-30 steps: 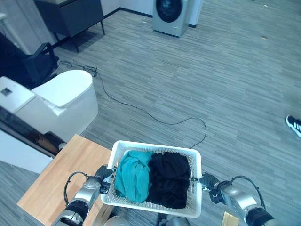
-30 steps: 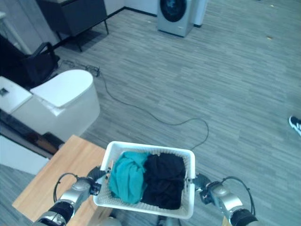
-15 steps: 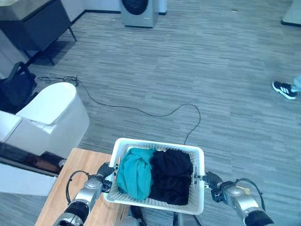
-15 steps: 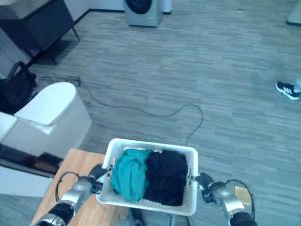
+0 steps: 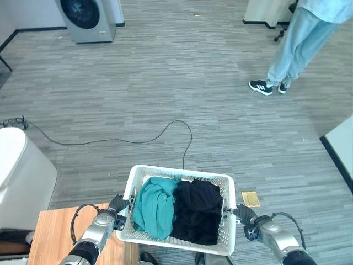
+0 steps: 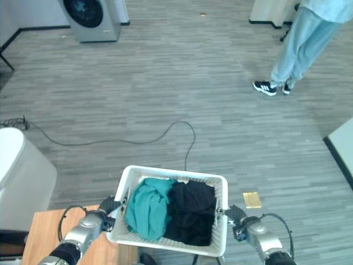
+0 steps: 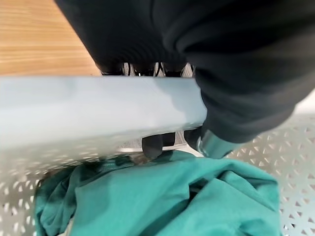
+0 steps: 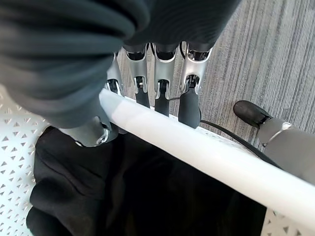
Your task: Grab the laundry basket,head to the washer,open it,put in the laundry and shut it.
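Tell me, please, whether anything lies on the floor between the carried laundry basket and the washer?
Only a thin black cable crosses the floor between the laundry basket and the washer; nothing else visible blocks that path.

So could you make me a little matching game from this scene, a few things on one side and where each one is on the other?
Things:
1. teal garment
2. black garment
3. washer
4. person

Places:
A. far across the floor, toward the robot's left
B. in the laundry basket, on the side by the right hand
C. standing far off, toward the robot's right
D. in the laundry basket, on the side by the left hand

Pairs: 1-D, 2-B, 3-A, 4-C
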### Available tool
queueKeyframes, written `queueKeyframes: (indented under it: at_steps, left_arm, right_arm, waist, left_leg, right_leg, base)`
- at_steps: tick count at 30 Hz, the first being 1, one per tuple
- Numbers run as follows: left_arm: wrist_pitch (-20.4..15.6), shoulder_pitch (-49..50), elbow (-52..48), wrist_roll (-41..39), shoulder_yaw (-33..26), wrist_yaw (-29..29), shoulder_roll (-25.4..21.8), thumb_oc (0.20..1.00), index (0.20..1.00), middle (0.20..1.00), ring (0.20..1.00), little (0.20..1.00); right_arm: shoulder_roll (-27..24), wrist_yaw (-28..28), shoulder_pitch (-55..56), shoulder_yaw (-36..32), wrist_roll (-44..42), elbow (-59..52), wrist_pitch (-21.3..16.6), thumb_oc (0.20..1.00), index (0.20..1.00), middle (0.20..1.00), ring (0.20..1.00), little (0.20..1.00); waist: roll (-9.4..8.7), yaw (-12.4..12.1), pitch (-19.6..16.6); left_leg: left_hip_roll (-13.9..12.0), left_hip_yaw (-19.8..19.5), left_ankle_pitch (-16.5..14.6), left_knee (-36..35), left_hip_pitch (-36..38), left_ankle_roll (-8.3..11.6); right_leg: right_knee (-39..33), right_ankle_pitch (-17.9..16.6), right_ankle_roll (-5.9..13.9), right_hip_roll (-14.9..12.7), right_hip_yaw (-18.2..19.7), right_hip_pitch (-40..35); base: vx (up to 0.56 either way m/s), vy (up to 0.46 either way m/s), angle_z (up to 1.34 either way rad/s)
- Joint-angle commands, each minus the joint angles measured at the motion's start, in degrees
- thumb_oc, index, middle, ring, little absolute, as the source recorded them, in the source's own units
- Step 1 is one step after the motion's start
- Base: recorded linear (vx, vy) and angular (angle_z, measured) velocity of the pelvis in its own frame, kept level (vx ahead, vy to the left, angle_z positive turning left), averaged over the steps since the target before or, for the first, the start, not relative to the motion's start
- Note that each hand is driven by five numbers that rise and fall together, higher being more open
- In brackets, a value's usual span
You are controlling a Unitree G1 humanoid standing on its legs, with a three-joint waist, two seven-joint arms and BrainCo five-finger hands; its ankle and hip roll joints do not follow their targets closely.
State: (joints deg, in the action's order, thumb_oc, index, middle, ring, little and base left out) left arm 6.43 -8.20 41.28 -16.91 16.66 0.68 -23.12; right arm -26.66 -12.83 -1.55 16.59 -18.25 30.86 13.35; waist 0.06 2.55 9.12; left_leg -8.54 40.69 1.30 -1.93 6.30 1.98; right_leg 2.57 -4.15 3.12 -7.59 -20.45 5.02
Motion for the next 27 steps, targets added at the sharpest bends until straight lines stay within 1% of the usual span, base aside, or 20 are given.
queueKeyframes:
  at_steps: [1, 2, 3, 4, 5, 6, 7, 8, 9, 10, 11, 14, 17, 21, 22, 23, 24, 26, 27]
  left_arm:
    - [-3.59, -3.90, -0.36, -2.66, 1.00, -5.40, 2.23, 0.200, 0.200, 0.200, 0.200, 0.200]
    - [-3.49, -3.89, 0.01, -2.83, 1.02, -5.66, 2.60, 0.200, 0.200, 0.200, 0.200, 0.200]
    - [-3.27, -3.99, 1.34, -2.70, 1.63, -5.80, 3.34, 0.200, 0.200, 0.200, 0.200, 0.200]
    - [-3.31, -4.00, 1.40, -2.70, 1.66, -5.80, 3.40, 0.200, 0.200, 0.200, 0.200, 0.200]
    - [-3.39, -3.98, 1.49, -2.52, 1.86, -5.65, 3.47, 0.200, 0.200, 0.200, 0.200, 0.200]
    - [-3.47, -4.28, 1.66, -2.97, 2.48, -5.58, 3.95, 0.200, 0.200, 0.200, 0.200, 0.200]
    - [-3.54, -4.59, 1.95, -3.24, 3.21, -5.49, 4.42, 0.200, 0.200, 0.200, 0.200, 0.200]
    - [-3.62, -4.67, 1.70, -2.99, 3.62, -5.50, 4.69, 0.200, 0.200, 0.200, 0.200, 0.200]
    - [-3.74, -4.71, 2.79, -3.49, 3.91, -5.43, 4.90, 0.200, 0.200, 0.200, 0.200, 0.200]
    - [-3.65, -4.57, 3.49, -4.13, 4.36, -5.60, 5.14, 0.200, 0.200, 0.200, 0.200, 0.200]
    - [-3.67, -4.59, 3.52, -4.13, 4.35, -5.60, 5.15, 0.200, 0.200, 0.200, 0.200, 0.200]
    - [-4.03, -4.38, 4.06, -4.91, 4.49, -5.69, 5.53, 0.200, 0.200, 0.200, 0.200, 0.200]
    - [-4.29, -4.15, 4.70, -4.63, 4.00, -5.52, 5.41, 0.200, 0.200, 0.200, 0.200, 0.200]
    - [-4.55, -3.94, 4.29, -4.24, 3.46, -5.38, 5.02, 0.200, 0.200, 0.200, 0.200, 0.200]
    - [-4.51, -3.84, 4.01, -3.82, 3.29, -5.41, 4.71, 0.200, 0.200, 0.200, 0.200, 0.200]
    - [-4.50, -3.84, 4.01, -3.82, 3.29, -5.41, 4.71, 0.200, 0.200, 0.200, 0.200, 0.200]
    - [-4.51, -3.78, 3.61, -3.69, 3.19, -5.41, 4.48, 0.200, 0.200, 0.200, 0.200, 0.200]
    - [-4.35, -3.73, 2.16, -3.72, 3.07, -5.39, 3.82, 0.200, 0.200, 0.200, 0.200, 0.200]
    - [-4.24, -3.72, 0.95, -3.62, 2.89, -5.42, 3.35, 0.200, 0.200, 0.200, 0.200, 0.200]
  right_arm:
    - [0.69, -6.49, 0.48, -2.76, -6.29, -2.12, -4.47, 0.200, 0.200, 0.200, 0.200, 0.200]
    - [0.14, -6.69, 0.98, -3.11, -6.76, -2.25, -4.41, 0.200, 0.200, 0.200, 0.200, 0.200]
    - [-0.76, -6.70, 1.71, -3.35, -6.79, -2.51, -4.15, 0.200, 0.200, 0.200, 0.200, 0.200]
    - [-0.81, -6.70, 1.79, -3.39, -6.79, -2.60, -4.10, 0.200, 0.200, 0.200, 0.200, 0.200]
    - [-1.38, -6.57, 1.93, -3.56, -6.92, -3.40, -3.97, 0.200, 0.200, 0.200, 0.200, 0.200]
    - [-1.61, -6.65, 1.69, -3.52, -7.52, -3.66, -3.96, 0.200, 0.200, 0.200, 0.200, 0.200]
    - [-1.64, -6.27, 1.35, -3.63, -8.23, -2.70, -4.18, 0.200, 0.200, 0.200, 0.200, 0.200]
    - [-2.01, -7.77, 2.05, -4.08, -7.86, -3.42, -4.06, 0.200, 0.200, 0.200, 0.200, 0.200]
    - [-2.16, -6.87, 1.42, -4.09, -8.43, -2.37, -4.38, 0.200, 0.200, 0.200, 0.200, 0.200]
    - [-1.90, -6.82, 0.51, -3.24, -8.96, -1.20, -4.27, 0.200, 0.200, 0.200, 0.200, 0.200]
    - [-1.90, -6.82, 0.47, -3.21, -8.97, -1.15, -4.30, 0.200, 0.200, 0.200, 0.200, 0.200]
    - [-0.91, -6.86, 0.47, -2.87, -8.70, -0.28, -4.33, 0.200, 0.200, 0.200, 0.200, 0.200]
    - [-0.13, -7.33, -0.32, -2.23, -8.77, 0.31, -4.37, 0.200, 0.200, 0.200, 0.200, 0.200]
    - [0.51, -7.66, -1.04, -1.97, -7.68, 1.27, -4.19, 0.200, 0.200, 0.200, 0.200, 0.200]
    - [0.76, -7.73, -1.18, -2.27, -7.32, 1.68, -4.23, 0.200, 0.200, 0.200, 0.200, 0.200]
    - [0.77, -7.73, -1.18, -2.27, -7.31, 1.68, -4.23, 0.200, 0.200, 0.200, 0.200, 0.200]
    - [0.77, -7.76, -1.27, -2.46, -7.12, 1.77, -4.23, 0.200, 0.200, 0.200, 0.200, 0.200]
    - [0.96, -7.71, -1.46, -2.70, -6.75, 2.08, -4.23, 0.200, 0.200, 0.200, 0.200, 0.200]
    - [0.82, -7.87, -1.27, -3.28, -6.49, 1.86, -4.22, 0.200, 0.200, 0.200, 0.200, 0.200]
  waist:
    - [-1.16, 1.75, -1.27]
    - [-1.24, 2.05, -1.36]
    - [-1.55, 2.52, -1.43]
    - [-1.50, 2.55, -1.44]
    - [-1.73, 2.06, -1.12]
    - [-1.77, 1.60, -0.71]
    - [-1.74, 1.31, -0.72]
    - [-1.52, 1.43, -0.59]
    - [-1.58, 1.20, -0.57]
    - [-1.26, 1.13, -1.10]
    - [-1.27, 1.10, -1.04]
    - [-0.62, 1.46, -2.74]
    - [-0.34, 1.53, -3.59]
    - [-0.19, 1.17, -3.79]
    - [0.06, 1.07, -3.78]
    - [0.06, 1.05, -3.77]
    - [0.25, 1.03, -3.64]
    - [0.52, 1.06, -2.94]
    - [0.55, 1.19, -2.65]
  left_leg:
    - [0.29, -6.36, 3.34, 2.53, -4.52, 3.20]
    - [0.00, -6.74, 3.30, 3.16, -4.86, 3.38]
    - [-0.53, -7.32, 2.66, 6.01, -5.74, 3.92]
    - [-0.67, -7.41, 2.50, 6.34, -5.87, 3.97]
    - [-0.05, -10.81, 2.12, 8.30, -7.06, 4.13]
    - [0.39, -13.67, 3.56, 9.84, -9.44, 3.74]
    - [1.35, -16.60, 3.81, 8.23, -11.05, 3.64]
    - [1.13, -17.33, 4.56, 7.23, -11.72, 3.71]
    - [1.14, -18.47, 4.32, 7.73, -12.20, 3.51]
    - [2.08, -19.57, 3.35, 6.85, -11.17, 2.76]
    - [2.11, -19.51, 3.36, 6.77, -11.05, 2.75]
    - [3.41, -17.95, 2.71, 4.05, -7.32, 1.79]
    - [4.47, -16.66, 1.91, 2.73, -5.42, 1.19]
    - [5.85, -15.37, 0.81, 1.54, -4.03, 0.20]
    - [6.61, -15.24, 0.31, 0.81, -3.46, -0.52]
    - [6.63, -15.22, 0.32, 0.77, -3.43, -0.53]
    - [7.00, -15.24, 0.11, 0.35, -3.14, -0.96]
    - [7.74, -15.32, -0.24, -0.30, -2.62, -1.87]
    - [8.30, -15.55, -0.93, -0.19, -2.32, -2.59]
  right_leg:
    - [1.14, 4.46, 4.44, 1.08, 2.11, -5.12]
    - [0.79, 4.66, 4.13, 1.41, 2.12, -5.58]
    - [0.26, 5.44, 3.22, 1.94, 2.12, -6.53]
    - [0.21, 5.47, 3.17, 1.99, 2.05, -6.59]
    - [0.25, 6.03, 2.77, 2.21, 2.91, -6.78]
    - [0.27, 5.40, 2.09, 2.24, 2.64, -6.51]
    - [-0.02, 5.50, 2.33, 2.04, 2.78, -7.07]
    - [0.48, 5.33, 2.48, 1.90, 3.02, -7.15]
    - [0.71, 5.13, 2.57, 1.61, 3.47, -7.02]
    - [0.99, 5.50, 2.65, 1.77, 4.34, -6.90]
    - [1.04, 5.53, 2.67, 1.74, 4.40, -6.93]
    - [0.55, 5.45, 2.88, 1.64, 5.65, -8.05]
    - [-0.21, 4.75, 3.69, 1.14, 6.71, -8.40]
    - [-0.13, 4.15, 5.03, 0.03, 7.57, -8.57]
    - [1.47, 4.26, 5.60, -0.67, 7.74, -8.26]
    - [1.54, 4.29, 5.61, -0.69, 7.76, -8.23]
    - [3.16, 4.32, 5.97, -1.15, 7.76, -7.74]
    - [8.61, 3.31, 6.89, -2.19, 8.30, -5.35]
    - [12.55, 2.48, 7.54, -2.89, 8.50, -4.29]
  base:
    - [0.03, -0.191, 0.02]
    - [0.05, -0.211, 0.14]
    - [0.04, -0.128, 0.11]
    - [0.06, -0.121, 0.11]
    - [-0.03, -0.056, -0.05]
    - [-0.01, -0.048, -0.15]
    - [-0.02, -0.002, -0.22]
    - [0.05, 0.033, -0.08]
    - [0.08, 0.075, 0.02]
    - [0.06, 0.061, -0.06]
    - [0.12, 0.090, -0.26]
    - [0.14, 0.100, -0.52]
    - [0.08, 0.102, -0.19]
    - [0.08, 0.136, -0.15]
    - [0.08, 0.148, -0.06]
    - [0.08, 0.156, -0.04]
    - [0.04, 0.114, 0.00]
    - [0.06, 0.200, 0.04]
    - [0.05, 0.182, 0.05]
